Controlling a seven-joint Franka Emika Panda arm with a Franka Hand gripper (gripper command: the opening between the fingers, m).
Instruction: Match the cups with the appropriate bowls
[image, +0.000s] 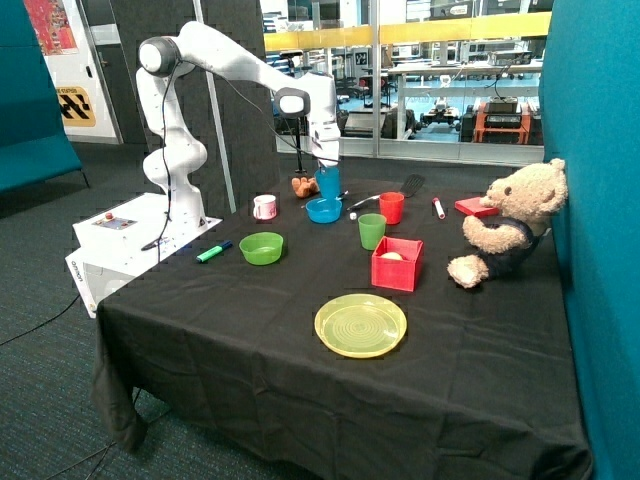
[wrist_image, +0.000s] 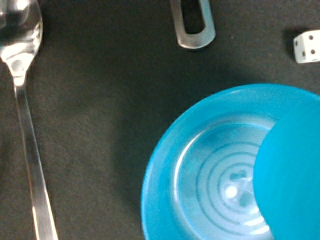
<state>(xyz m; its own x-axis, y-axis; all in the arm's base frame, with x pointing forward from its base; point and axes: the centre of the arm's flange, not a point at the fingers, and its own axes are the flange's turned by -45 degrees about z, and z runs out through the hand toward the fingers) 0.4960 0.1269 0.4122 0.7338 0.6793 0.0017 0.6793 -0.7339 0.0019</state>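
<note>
My gripper (image: 327, 167) is shut on the blue cup (image: 328, 186) and holds it upright just over the blue bowl (image: 323, 211) at the back of the table. In the wrist view the cup's blue body (wrist_image: 292, 170) overlaps one side of the blue bowl (wrist_image: 210, 165); the fingers themselves are hidden there. The green cup (image: 371, 231) stands alone in front of the red cup (image: 392, 208). The green bowl (image: 261, 248) sits empty, towards the robot base from the green cup.
A pink-white mug (image: 264, 207), a red box (image: 397, 263), a yellow plate (image: 361, 325), a green marker (image: 213, 252) and a teddy bear (image: 510, 225) share the black cloth. A shiny metal spoon (wrist_image: 22, 100), a metal handle (wrist_image: 192, 25) and a die (wrist_image: 306, 46) lie by the blue bowl.
</note>
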